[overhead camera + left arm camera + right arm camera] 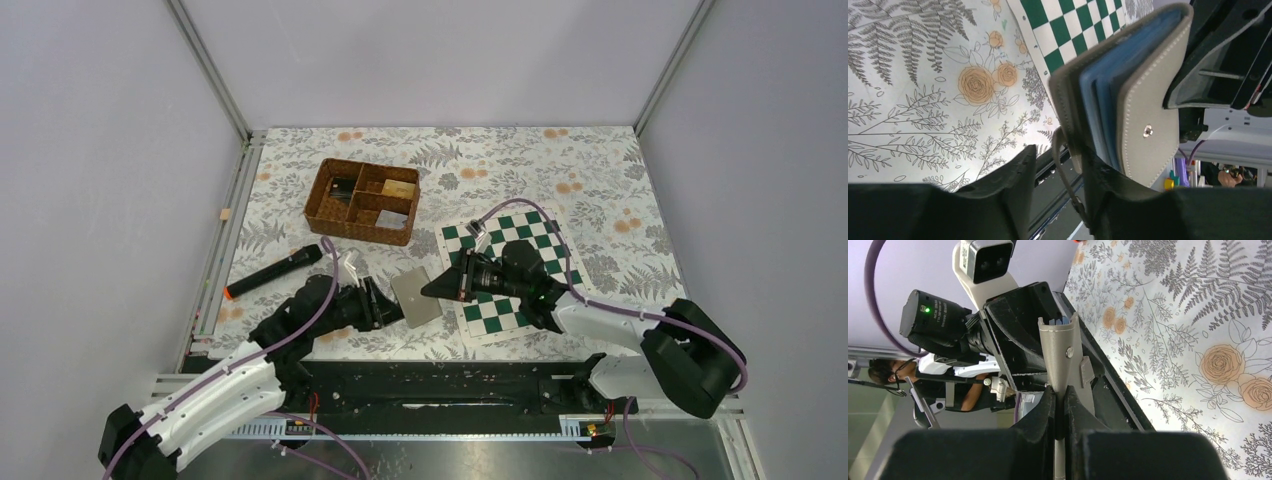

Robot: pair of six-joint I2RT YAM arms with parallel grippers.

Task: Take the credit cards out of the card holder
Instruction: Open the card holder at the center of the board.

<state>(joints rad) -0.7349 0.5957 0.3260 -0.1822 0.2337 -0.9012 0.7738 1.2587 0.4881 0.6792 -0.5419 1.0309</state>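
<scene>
The card holder [417, 298] is a flat grey wallet held up off the table between my two grippers. My right gripper [434, 288] is shut on its thin grey cover [1060, 352], pinching it at the lower edge. From the left, my left gripper [390, 306] stands open around the holder's other end. In the left wrist view the holder [1143, 105] gapes slightly and shows light blue inner sleeves [1100, 95]. It leans on one finger [1108, 195], with a thin strap hanging in the gap. I cannot tell credit cards apart from the sleeves.
A brown wicker basket [355, 232] with compartments stands at the back left. A green and white chessboard mat [510, 300] lies under my right arm. A black microphone with an orange tip [272, 272] lies at the left. The metal rail runs along the table's near edge.
</scene>
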